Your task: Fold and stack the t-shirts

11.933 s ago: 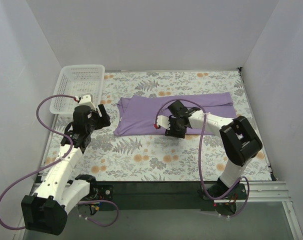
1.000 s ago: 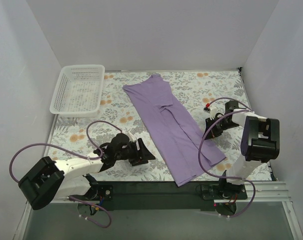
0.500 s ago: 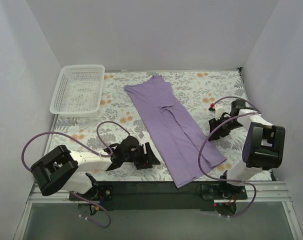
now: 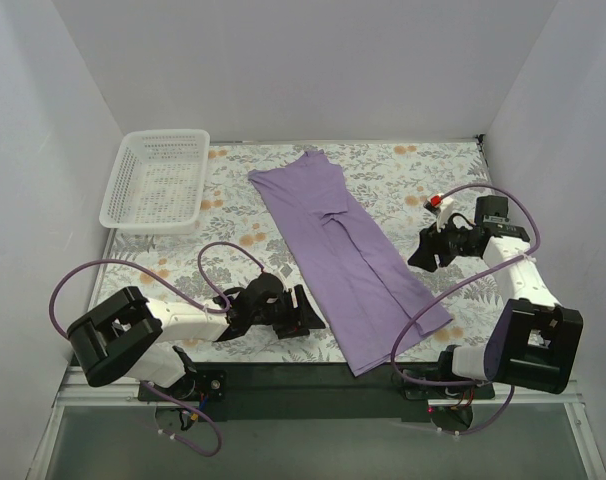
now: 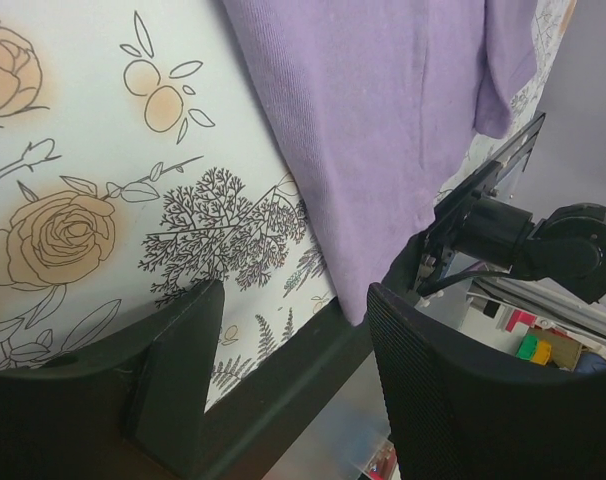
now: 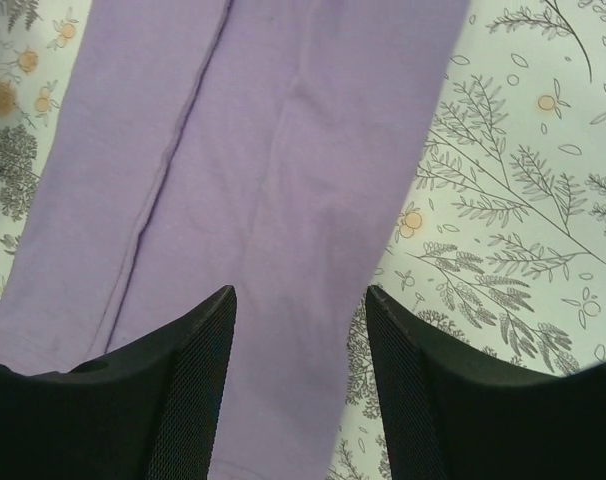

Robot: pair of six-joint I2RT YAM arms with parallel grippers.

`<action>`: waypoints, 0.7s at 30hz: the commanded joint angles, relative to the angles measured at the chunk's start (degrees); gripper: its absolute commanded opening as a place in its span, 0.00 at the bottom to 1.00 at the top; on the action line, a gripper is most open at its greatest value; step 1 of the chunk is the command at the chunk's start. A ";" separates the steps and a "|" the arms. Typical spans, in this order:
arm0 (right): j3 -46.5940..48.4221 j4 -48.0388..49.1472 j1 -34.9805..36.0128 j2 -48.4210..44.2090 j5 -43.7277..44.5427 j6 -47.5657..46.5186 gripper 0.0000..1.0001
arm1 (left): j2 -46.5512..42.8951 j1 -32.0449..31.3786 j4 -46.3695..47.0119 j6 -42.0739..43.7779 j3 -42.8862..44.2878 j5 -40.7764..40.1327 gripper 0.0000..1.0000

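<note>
The lavender t-shirt, folded lengthwise into a long strip, lies diagonally on the floral table cover from the back centre to the front edge, and its near end reaches over the black front rail. My left gripper is low on the table just left of the strip's near part, open and empty. In the left wrist view the t-shirt lies ahead of the open left gripper. My right gripper hovers at the strip's right edge, open. From the right wrist the t-shirt lies under the open right gripper.
A white plastic basket stands at the back left corner. The black front rail runs just in front of the left gripper. White walls enclose the table on three sides. Purple cables loop from both arms.
The right gripper has opened, letting go of the t-shirt's right edge, and its arm has swung outward. The left gripper has slid right toward the strip's near left edge.
</note>
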 commanded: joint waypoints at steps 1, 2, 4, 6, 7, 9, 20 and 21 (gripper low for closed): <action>-1.30 3.15 0.11 -2.03 -6.41 0.00 0.62 | -0.40 -0.26 0.00 0.34 0.61 -2.86 0.58; -1.91 3.07 0.12 -2.20 -6.76 -0.09 0.62 | -0.23 -0.26 0.09 0.43 0.61 -2.95 0.58; -2.18 3.15 0.03 -2.21 -6.33 -0.09 0.62 | 0.03 -0.34 0.09 0.34 0.61 -3.21 0.58; -2.18 3.15 -0.32 -2.21 -6.41 0.00 0.62 | 0.39 -0.34 0.35 0.16 0.44 -3.21 0.59; -2.27 3.07 -0.32 -2.21 -6.67 0.09 0.62 | 0.56 -0.34 0.44 -0.01 0.35 -3.39 0.59; -2.27 3.15 -0.41 -2.47 -7.12 0.09 0.62 | 0.74 -0.26 0.62 -0.01 0.35 -3.39 0.59; -2.44 3.15 -1.03 -2.38 -7.03 0.18 0.63 | 0.91 -0.34 0.27 0.34 0.44 -4.44 0.59; -2.44 3.15 -1.11 -2.38 -7.03 0.26 0.63 | 1.00 -0.34 0.27 0.34 0.35 -4.53 0.59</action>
